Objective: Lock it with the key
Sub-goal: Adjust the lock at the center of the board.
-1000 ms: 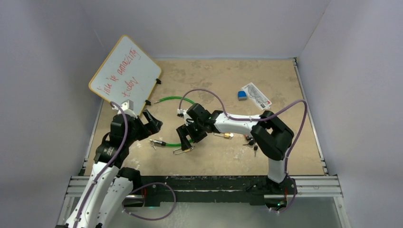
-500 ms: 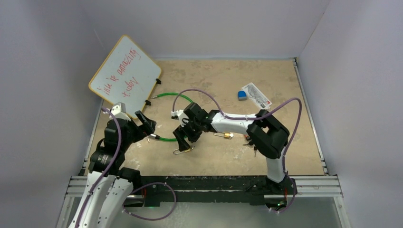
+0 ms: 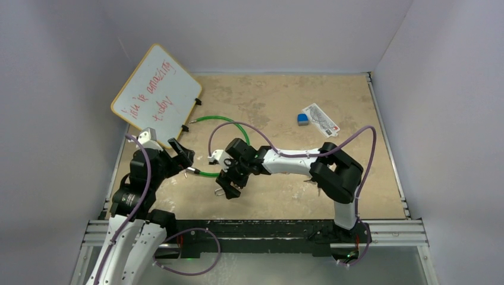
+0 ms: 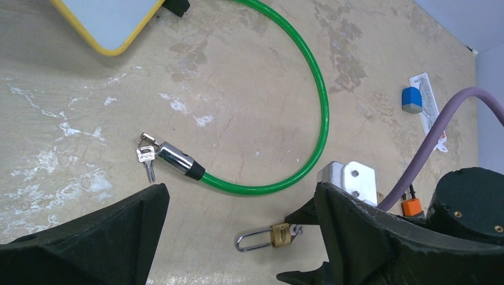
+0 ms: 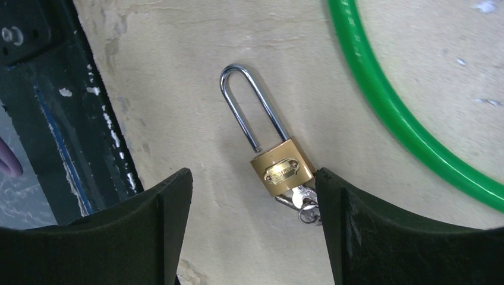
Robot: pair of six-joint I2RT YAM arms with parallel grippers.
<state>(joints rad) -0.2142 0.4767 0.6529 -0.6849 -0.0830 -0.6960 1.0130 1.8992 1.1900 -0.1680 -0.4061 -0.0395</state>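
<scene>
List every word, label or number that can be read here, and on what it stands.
Whiteboard: red handwriting, tilted, perhaps "amazing today"; not sure.
Brass padlock: embossed brand on its plate, too blurred to read.
White card: print too small to read.

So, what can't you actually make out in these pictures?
Right wrist view: the keys at the brass padlock are partly hidden by a finger of the right gripper.
Top view: red writing on the whiteboard is too small to read.
Top view: print on the card is too small too.
</scene>
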